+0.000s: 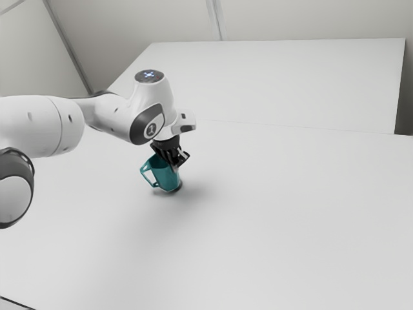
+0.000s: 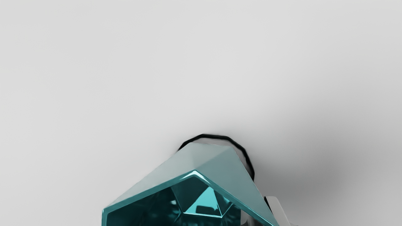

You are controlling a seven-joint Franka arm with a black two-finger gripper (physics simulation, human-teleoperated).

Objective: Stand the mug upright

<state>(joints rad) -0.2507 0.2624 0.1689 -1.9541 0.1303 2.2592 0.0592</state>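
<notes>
In the exterior view the gripper (image 1: 175, 161) points down at the rim of the teal mug (image 1: 166, 177). The mug leans a little, its open mouth up, its handle toward the exterior view's left and its dark-edged base low toward the right. Whether the base touches the table cannot be told. In the wrist view the gripper (image 2: 263, 215) has one finger inside the mug (image 2: 213, 163) and the other against its outer side, shut on the wall between them. The handle is hidden there.
The white table (image 1: 258, 213) extends around the mug and toward the exterior view's right. A pale wall (image 1: 310, 19) stands behind the table's far edge. The arm comes over the table from the exterior view's left.
</notes>
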